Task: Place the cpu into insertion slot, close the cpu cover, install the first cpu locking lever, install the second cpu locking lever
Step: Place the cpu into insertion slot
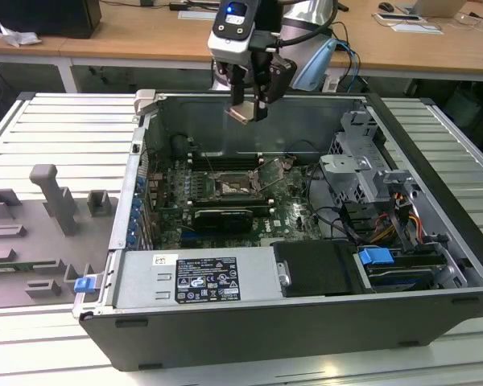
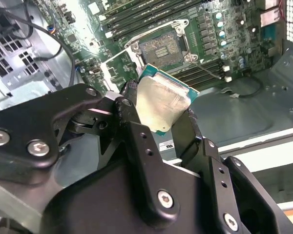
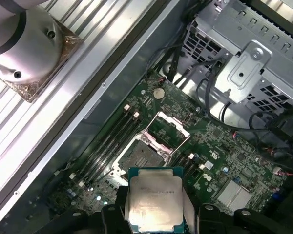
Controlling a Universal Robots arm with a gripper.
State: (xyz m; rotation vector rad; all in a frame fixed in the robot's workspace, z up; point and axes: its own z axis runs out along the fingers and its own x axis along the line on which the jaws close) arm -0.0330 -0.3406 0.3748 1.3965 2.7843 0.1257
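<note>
Ribbed metal table (image 1: 56, 137) is carrying one open computer case (image 1: 225, 322), lying on its side, with wooden desks (image 1: 145, 44) running behind it and grey moulded fixtures (image 1: 56, 201) sitting at the exterior view's left. One gripper (image 1: 249, 103) is hanging above the case's far wall, and its two fingers (image 2: 132, 129) are pinching the one cpu (image 1: 240, 112) by opposite edges. The chip is square, so it is showing no long axis; in the exterior view it is hanging tilted below the fingertips, well above the board and apart from everything in the case. In the second wrist view the cpu (image 2: 163, 105) is turning a pale flat face to the camera, with its green-rimmed free corner pointing out from the gripper toward the circuit board. In the first wrist view the cpu (image 3: 156, 200) is sitting between the dark fingers with its free edge facing the socket. One insertion slot (image 1: 229, 186) is lying open on the green board near the middle of the case, its dark square showing bare inside the silver rim in both wrist views (image 2: 161, 48) (image 3: 139, 158). One cpu cover (image 3: 168, 129) is standing raised on its hinge just beside the slot, its window showing the board behind it. Long black memory slots (image 3: 107, 146) are running alongside the socket.
</note>
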